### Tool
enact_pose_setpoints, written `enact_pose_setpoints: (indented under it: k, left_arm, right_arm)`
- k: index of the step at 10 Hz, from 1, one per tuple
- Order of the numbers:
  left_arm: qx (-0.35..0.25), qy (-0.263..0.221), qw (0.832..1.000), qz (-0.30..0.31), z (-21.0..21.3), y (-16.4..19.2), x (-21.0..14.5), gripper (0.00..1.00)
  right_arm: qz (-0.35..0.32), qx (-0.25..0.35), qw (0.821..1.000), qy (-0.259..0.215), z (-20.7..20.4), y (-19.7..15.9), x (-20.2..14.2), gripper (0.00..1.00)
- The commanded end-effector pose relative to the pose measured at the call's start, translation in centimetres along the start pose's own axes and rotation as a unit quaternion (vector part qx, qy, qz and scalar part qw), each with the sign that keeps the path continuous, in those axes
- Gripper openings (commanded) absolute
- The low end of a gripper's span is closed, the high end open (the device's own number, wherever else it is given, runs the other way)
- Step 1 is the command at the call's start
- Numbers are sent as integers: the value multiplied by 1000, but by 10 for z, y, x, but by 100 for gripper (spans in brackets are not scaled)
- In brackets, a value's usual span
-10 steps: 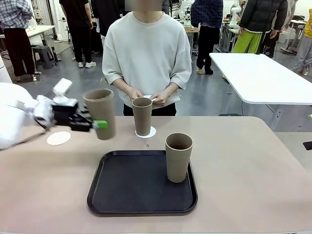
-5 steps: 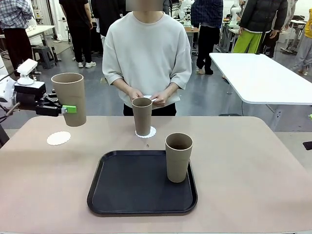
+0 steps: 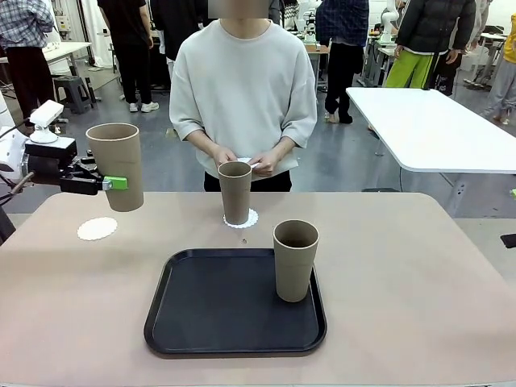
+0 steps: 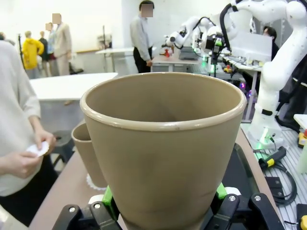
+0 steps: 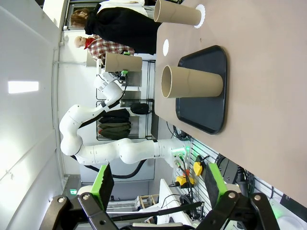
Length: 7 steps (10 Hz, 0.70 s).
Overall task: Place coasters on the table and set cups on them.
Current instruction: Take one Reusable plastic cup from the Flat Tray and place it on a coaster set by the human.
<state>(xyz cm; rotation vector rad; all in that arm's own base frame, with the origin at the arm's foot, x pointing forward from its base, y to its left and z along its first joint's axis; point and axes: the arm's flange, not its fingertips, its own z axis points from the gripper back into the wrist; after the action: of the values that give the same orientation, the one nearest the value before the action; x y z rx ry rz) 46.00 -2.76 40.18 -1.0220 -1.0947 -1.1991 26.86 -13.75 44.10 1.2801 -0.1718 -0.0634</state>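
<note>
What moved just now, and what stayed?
The left pincer, shut on a tall tan-brown tumbler, swung it leftward and higher, near the bare white lacy paper doily. The second tumbler on the black tray, the third tumbler on the other doily and the person's hands stayed put.

raised cup [image 3: 114, 165], far cup [image 3: 235, 192] upright on coaster [image 3: 253, 218]
</note>
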Motion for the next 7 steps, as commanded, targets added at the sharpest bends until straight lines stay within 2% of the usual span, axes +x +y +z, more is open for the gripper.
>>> enact_pose_setpoints:
  k: [1,2,3,6,7]
  left_arm:
    - [-2,-20,1000,12,5,24,-4,85]
    - [-3,-37,999,6,21,53,-17,85]
    - [2,-46,999,-20,37,62,-34,85]
    - [15,-56,998,-22,80,100,-68,85]
    - [18,-58,998,-21,99,101,-78,85]
  right_arm:
    - [0,4,1000,-2,0,0,1,100]
    - [0,4,1000,-2,0,0,1,100]
    - [0,4,1000,-2,0,0,1,100]
    - [0,4,1000,-2,0,0,1,100]
    - [0,4,1000,-2,0,0,1,100]
